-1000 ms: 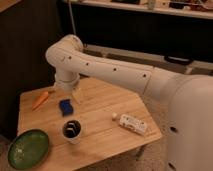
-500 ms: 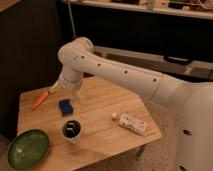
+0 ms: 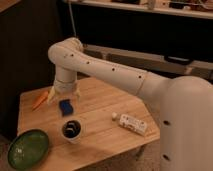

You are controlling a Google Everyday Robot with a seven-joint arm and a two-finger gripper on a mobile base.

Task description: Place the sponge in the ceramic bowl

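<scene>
The dark-blue sponge (image 3: 65,106) lies flat on the wooden table (image 3: 100,107), left of the middle. My gripper (image 3: 63,96) hangs from the white arm directly above and just behind it, fingers spread open with nothing between them. The green ceramic bowl (image 3: 27,148) sits at the table's near left corner, empty, well in front of the sponge.
An orange carrot (image 3: 40,100) lies just left of the gripper. A small white cup (image 3: 72,130) with a dark inside stands between sponge and bowl. A white bottle (image 3: 131,123) lies on its side at the right. A dark cabinet stands to the left, shelving behind.
The gripper has turned, staying at about the same height over the sponge. The objects on the table have not moved.
</scene>
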